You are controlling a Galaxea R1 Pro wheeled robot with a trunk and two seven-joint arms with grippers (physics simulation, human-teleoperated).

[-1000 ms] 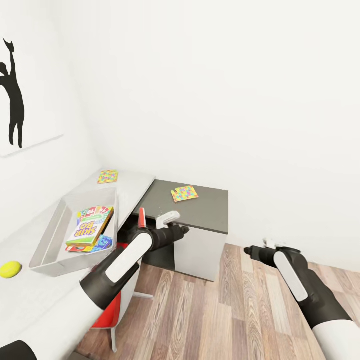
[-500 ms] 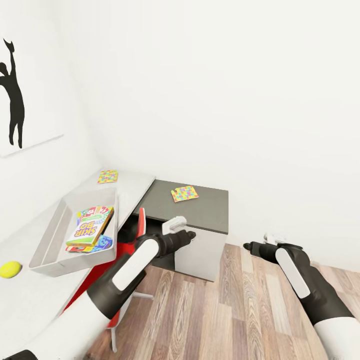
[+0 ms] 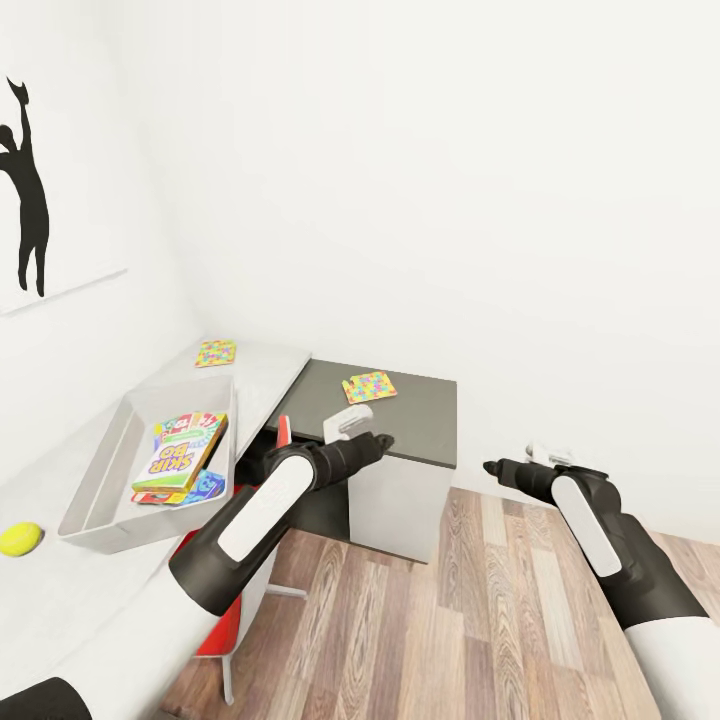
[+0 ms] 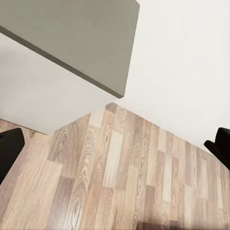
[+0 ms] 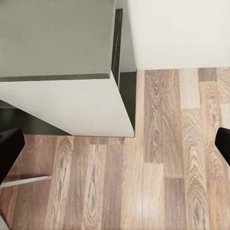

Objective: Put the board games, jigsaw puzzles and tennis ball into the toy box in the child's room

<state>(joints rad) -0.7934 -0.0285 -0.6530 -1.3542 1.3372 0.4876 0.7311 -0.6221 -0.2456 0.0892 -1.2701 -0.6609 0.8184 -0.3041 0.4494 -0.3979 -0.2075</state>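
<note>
Head view: left gripper (image 3: 377,441) reaching toward puzzle (image 3: 369,386) on dark cabinet (image 3: 420,425), right gripper (image 3: 497,468) idling over floor, both spread wide and empty. Risk ahead: thin flat puzzle sliding off the cabinet edge instead of lifting. Other puzzle (image 3: 216,352) and ball (image 3: 20,538) waiting on table (image 3: 262,365), games already in box (image 3: 100,470).

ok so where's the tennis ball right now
In the head view the tennis ball lies on the table at the far left, just outside the near corner of the toy box.

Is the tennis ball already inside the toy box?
No, the tennis ball lies on the table outside the toy box, near its closer end.
</note>
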